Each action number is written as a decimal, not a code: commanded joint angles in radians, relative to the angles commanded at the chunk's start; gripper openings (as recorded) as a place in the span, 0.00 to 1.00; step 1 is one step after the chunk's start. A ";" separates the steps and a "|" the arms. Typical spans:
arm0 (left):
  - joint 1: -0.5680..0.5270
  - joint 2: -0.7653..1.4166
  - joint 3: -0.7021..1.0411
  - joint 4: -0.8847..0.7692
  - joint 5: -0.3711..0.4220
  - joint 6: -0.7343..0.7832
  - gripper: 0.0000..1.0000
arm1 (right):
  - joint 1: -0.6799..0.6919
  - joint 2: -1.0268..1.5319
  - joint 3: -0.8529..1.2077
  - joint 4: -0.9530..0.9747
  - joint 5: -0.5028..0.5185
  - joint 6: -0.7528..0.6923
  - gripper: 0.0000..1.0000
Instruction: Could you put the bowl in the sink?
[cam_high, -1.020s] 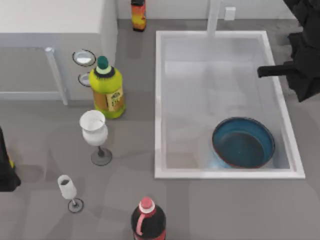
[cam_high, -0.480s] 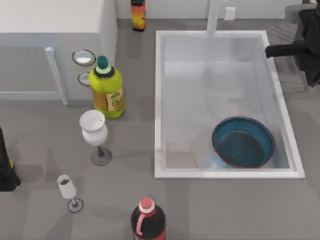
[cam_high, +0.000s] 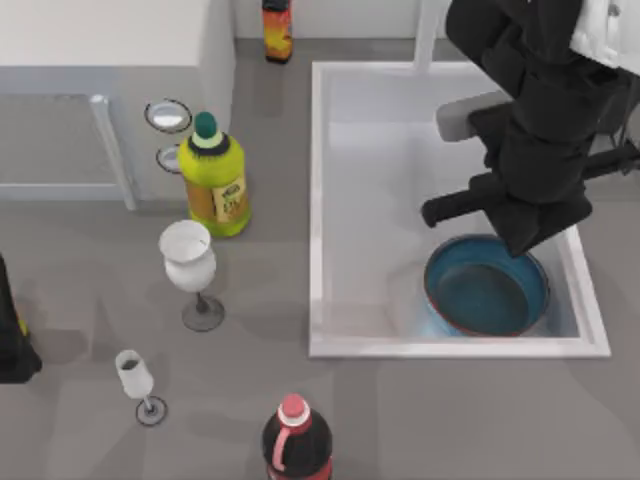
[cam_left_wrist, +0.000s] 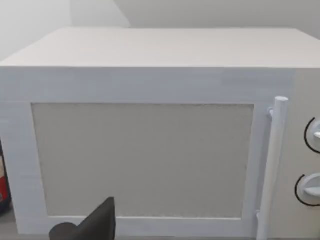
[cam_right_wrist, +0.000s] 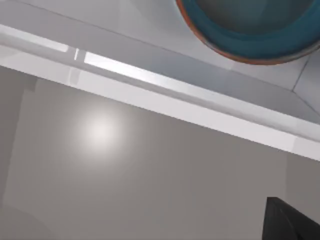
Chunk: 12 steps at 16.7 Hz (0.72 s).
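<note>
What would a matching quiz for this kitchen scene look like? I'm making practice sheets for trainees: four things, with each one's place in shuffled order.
Things:
1. bowl
2. yellow-green bottle
3. large wine glass
4. red-capped dark bottle

Places:
A. on the table at the top view's bottom edge, in front of the sink
B. inside the sink, near its front right corner
C. beside the white microwave, by its knobs
D. on the table, just in front of the yellow-green bottle

Pairs: 1-B, 2-C, 3-D, 4-A
</note>
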<state>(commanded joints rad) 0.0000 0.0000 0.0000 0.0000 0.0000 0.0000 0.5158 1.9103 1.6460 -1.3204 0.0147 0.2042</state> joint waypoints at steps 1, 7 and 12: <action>0.000 0.000 0.000 0.000 0.000 0.000 1.00 | 0.063 -0.026 -0.046 0.016 -0.018 -0.004 0.00; 0.000 0.000 0.000 0.000 0.000 0.000 1.00 | 0.474 -0.208 -0.329 0.212 -0.128 -0.027 0.00; 0.000 0.000 0.000 0.000 0.000 0.000 1.00 | 0.743 -0.365 -0.498 0.535 -0.166 -0.041 0.00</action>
<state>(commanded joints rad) 0.0000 0.0000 0.0000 0.0000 0.0000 0.0000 1.2593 1.5454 1.1479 -0.7856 -0.1517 0.1630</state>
